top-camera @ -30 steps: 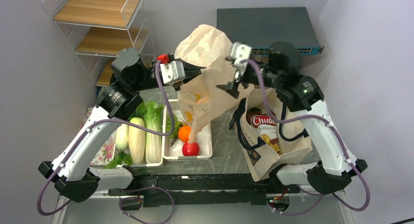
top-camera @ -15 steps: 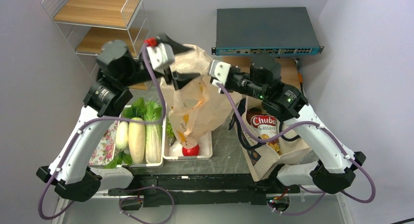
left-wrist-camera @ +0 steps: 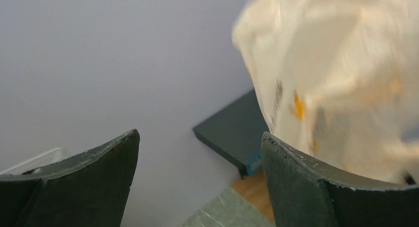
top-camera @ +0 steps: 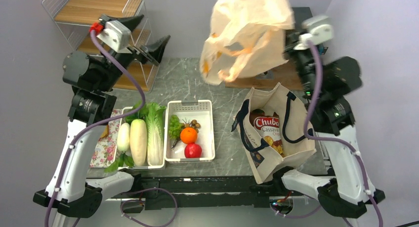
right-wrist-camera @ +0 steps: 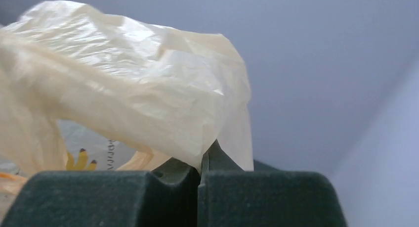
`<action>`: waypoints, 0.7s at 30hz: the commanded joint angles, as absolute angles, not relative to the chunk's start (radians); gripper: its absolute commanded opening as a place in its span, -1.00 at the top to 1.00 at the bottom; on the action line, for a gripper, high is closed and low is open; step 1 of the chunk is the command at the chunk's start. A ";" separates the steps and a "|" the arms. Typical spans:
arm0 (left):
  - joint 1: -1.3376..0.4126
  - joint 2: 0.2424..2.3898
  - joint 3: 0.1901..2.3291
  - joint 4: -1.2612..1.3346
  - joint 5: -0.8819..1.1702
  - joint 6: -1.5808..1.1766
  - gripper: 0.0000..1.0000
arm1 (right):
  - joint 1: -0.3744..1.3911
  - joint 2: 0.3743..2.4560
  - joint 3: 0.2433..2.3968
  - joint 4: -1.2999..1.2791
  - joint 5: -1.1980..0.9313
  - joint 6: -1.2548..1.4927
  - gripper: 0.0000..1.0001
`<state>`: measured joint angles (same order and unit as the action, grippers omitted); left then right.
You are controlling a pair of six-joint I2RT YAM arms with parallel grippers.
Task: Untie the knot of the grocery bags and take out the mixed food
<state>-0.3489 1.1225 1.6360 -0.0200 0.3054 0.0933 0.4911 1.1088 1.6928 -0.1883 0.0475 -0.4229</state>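
My right gripper (top-camera: 291,39) is shut on a fold of the thin peach-beige plastic bag (top-camera: 247,31) and holds it high above the back of the table, hanging limp. In the right wrist view the jaws (right-wrist-camera: 200,167) pinch the bag's film (right-wrist-camera: 123,83). The knot is out of view. My left gripper (top-camera: 147,35) is open and empty, raised at the left near the wire shelf; its view (left-wrist-camera: 200,148) shows the blurred bag (left-wrist-camera: 341,73) to the right. An orange (top-camera: 188,135), apple (top-camera: 192,150), leafy greens and nuts (top-camera: 194,122) lie in a white tray (top-camera: 207,108).
A second tray (top-camera: 159,163) holds cabbage (top-camera: 154,120) and two white radishes (top-camera: 138,140). The canvas tote (top-camera: 296,148) stands open at the right with a red snack packet (top-camera: 267,125) inside. A wire shelf (top-camera: 99,19) and wooden board (top-camera: 257,81) sit behind.
The left gripper let go of the bag, opened and drew back up to the left. The right gripper shut on the bag and lifted it up and right, uncovering the fruit tray.
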 commanded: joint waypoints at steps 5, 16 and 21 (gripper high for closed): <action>-0.476 1.275 1.640 -0.375 0.768 0.126 -0.80 | 0.286 0.987 1.602 0.017 0.442 -0.654 1.00; -0.684 1.391 1.666 -0.434 0.724 0.302 -0.83 | 0.034 1.016 1.597 -0.487 0.579 -0.605 1.00; -0.720 1.431 1.685 -0.421 0.753 0.285 -0.86 | -0.216 1.138 1.602 -0.649 0.395 -0.487 1.00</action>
<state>-0.6922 1.4094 1.6489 -0.4507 0.7059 0.2749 -0.0574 1.0416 1.5929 -0.4450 0.4915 -0.5861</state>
